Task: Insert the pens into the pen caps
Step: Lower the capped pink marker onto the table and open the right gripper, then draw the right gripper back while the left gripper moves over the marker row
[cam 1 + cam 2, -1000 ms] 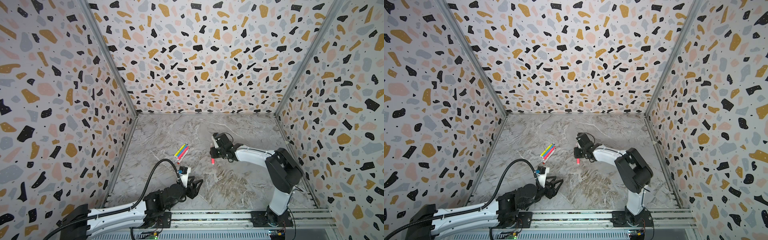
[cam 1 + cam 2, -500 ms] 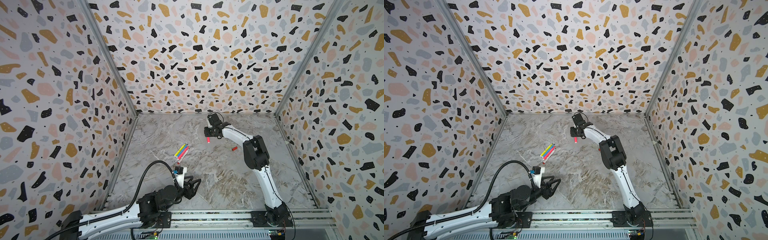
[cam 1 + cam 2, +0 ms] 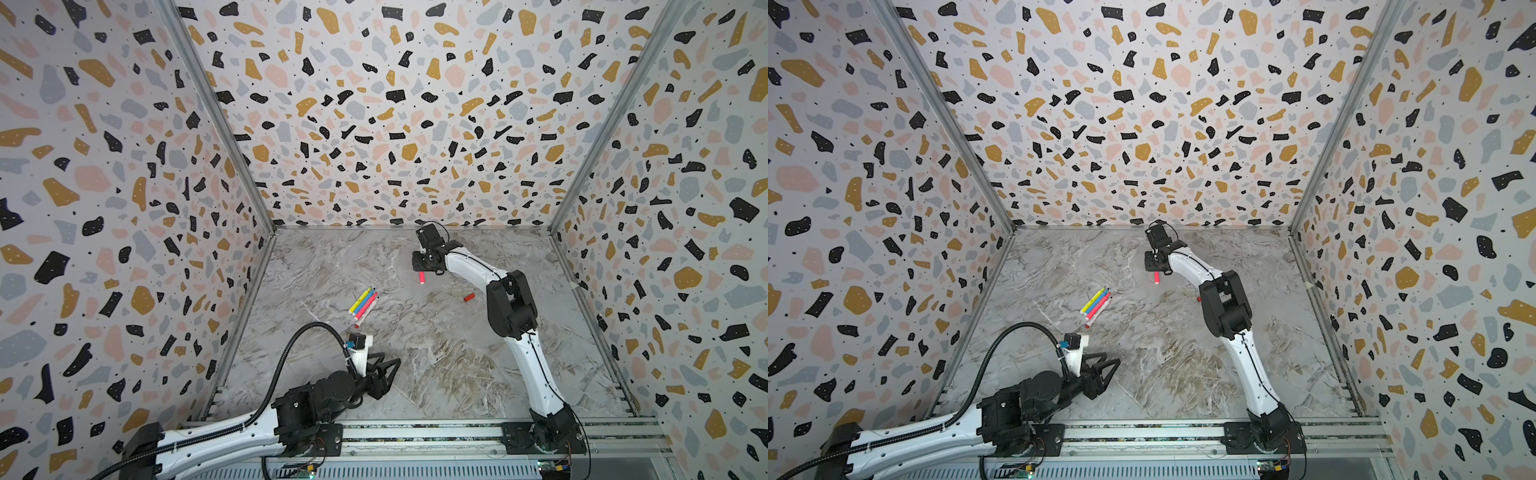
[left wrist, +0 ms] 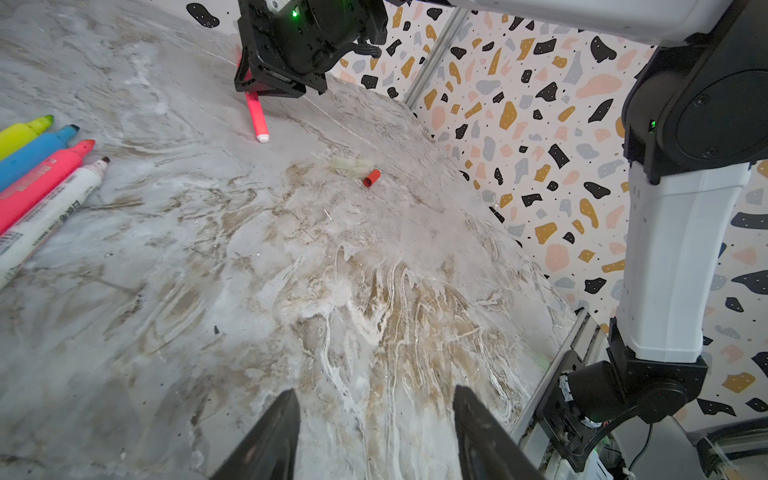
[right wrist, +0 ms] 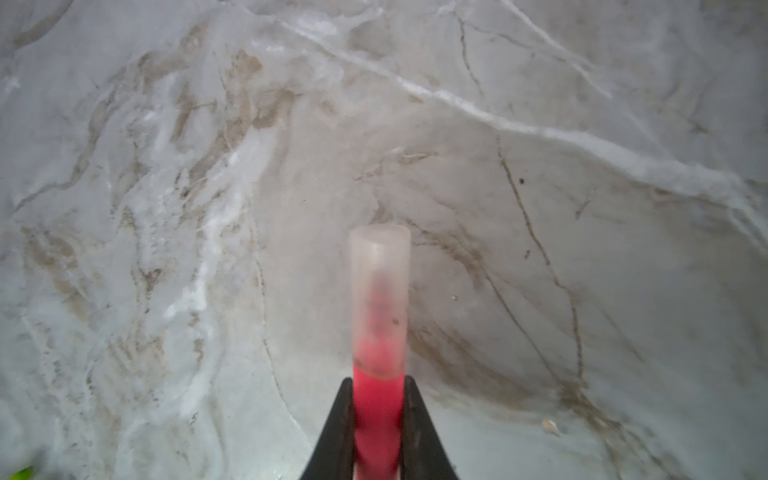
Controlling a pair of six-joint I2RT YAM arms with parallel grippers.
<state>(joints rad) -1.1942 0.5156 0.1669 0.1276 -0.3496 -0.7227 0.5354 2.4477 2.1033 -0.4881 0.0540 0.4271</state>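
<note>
My right gripper (image 5: 378, 388) is clenched on a pink pen (image 5: 378, 415). Its end wears a clear cap (image 5: 379, 282) and points down over the far part of the surface (image 3: 436, 353). My left gripper (image 4: 374, 399) hangs released, jaws apart, near the front. Four pens (image 3: 363, 303) lie side by side between the two. A red cap (image 3: 469, 297) lies near my right arm (image 3: 509, 307), just beside some pale caps (image 4: 351, 166).

white arms (image 3: 469, 268), black joints (image 3: 509, 309), black cable (image 3: 307, 325)
</note>
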